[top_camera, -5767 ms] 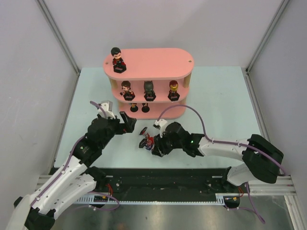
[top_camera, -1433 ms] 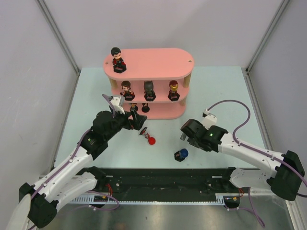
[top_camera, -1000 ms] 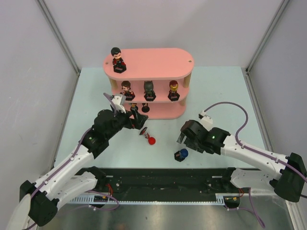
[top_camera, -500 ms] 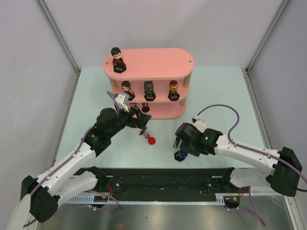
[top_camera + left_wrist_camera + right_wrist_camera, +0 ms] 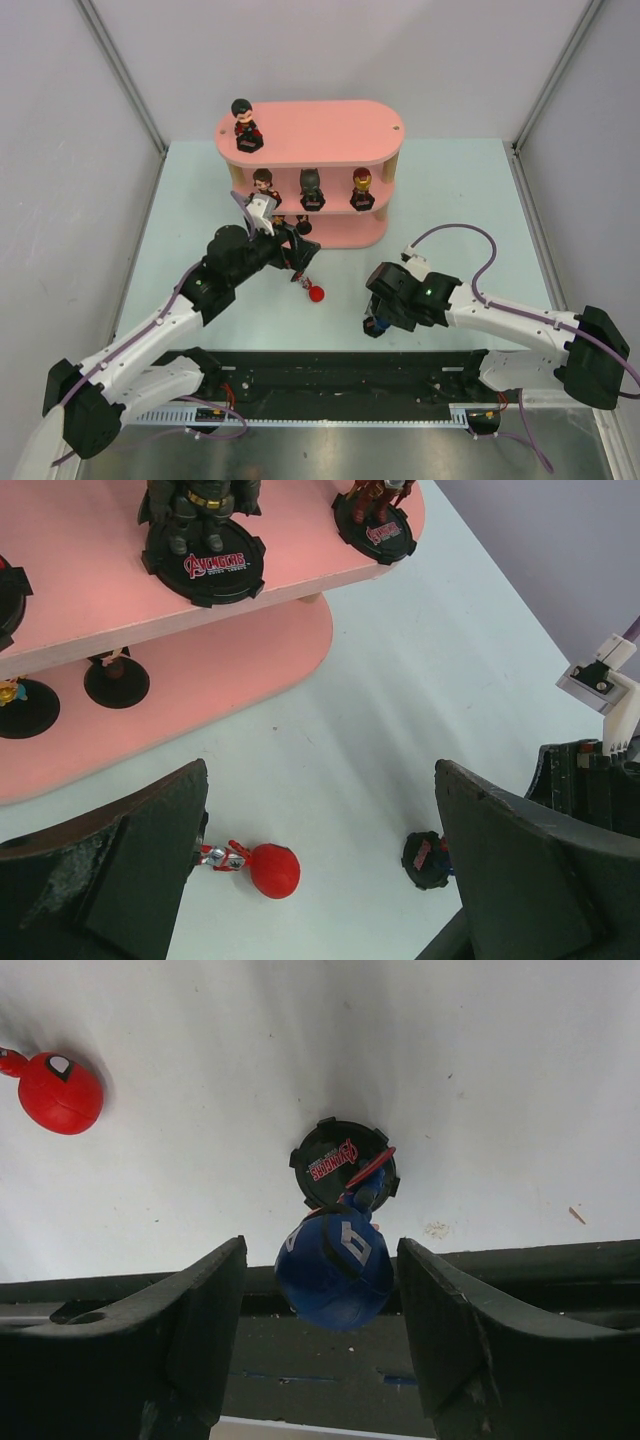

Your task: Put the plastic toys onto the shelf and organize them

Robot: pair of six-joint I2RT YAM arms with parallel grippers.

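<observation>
The pink shelf [image 5: 320,135] stands at the back. It holds a dark-haired figurine [image 5: 244,124] on top, three figurines on the middle board [image 5: 312,188], and two small ones on the bottom board [image 5: 116,680]. A red-headed figurine [image 5: 313,291] lies on its side on the table. My left gripper [image 5: 297,258] is open above it, and the figurine [image 5: 268,868] lies by the left finger. My right gripper [image 5: 322,1250] is open, with its fingers on either side of the blue-headed figurine [image 5: 335,1268] and not touching it.
The black rail [image 5: 340,370] of the arm bases runs right in front of the blue-headed figurine [image 5: 378,323]. The shelf's bottom board [image 5: 250,665] lies just beyond my left gripper [image 5: 320,780]. The red-headed figurine shows at the right wrist view's top left [image 5: 58,1092].
My right gripper has moved left and down over the blue-headed figurine. My left arm has reached slightly further right, toward the red-headed figurine. No figurine has moved in the last second and a half.
</observation>
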